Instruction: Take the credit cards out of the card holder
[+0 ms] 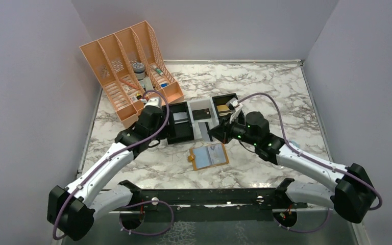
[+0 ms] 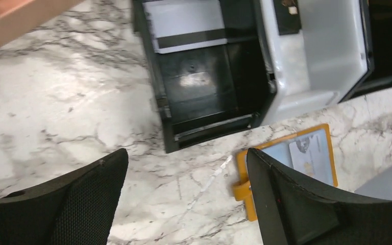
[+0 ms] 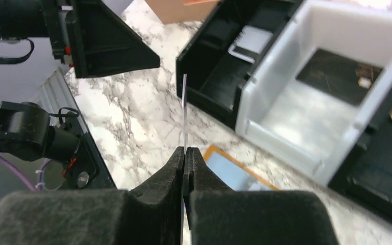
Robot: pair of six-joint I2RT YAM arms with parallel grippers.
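The card holder (image 1: 209,156) lies open on the marble, tan rim and pale blue panels up. It also shows in the left wrist view (image 2: 286,153) and the right wrist view (image 3: 229,172). One credit card (image 2: 312,157) sits in its right panel. My right gripper (image 3: 185,153) is shut on another credit card (image 3: 185,109), seen edge-on, held above the white bin; in the top view this gripper (image 1: 216,134) hovers just behind the holder. My left gripper (image 2: 186,171) is open and empty, over bare marble left of the holder.
A black bin (image 2: 204,87) holds a pale card with a dark stripe (image 2: 186,25). A white bin (image 2: 332,56) stands beside it, then another black bin (image 1: 225,104). An orange file organiser (image 1: 127,76) stands at the back left.
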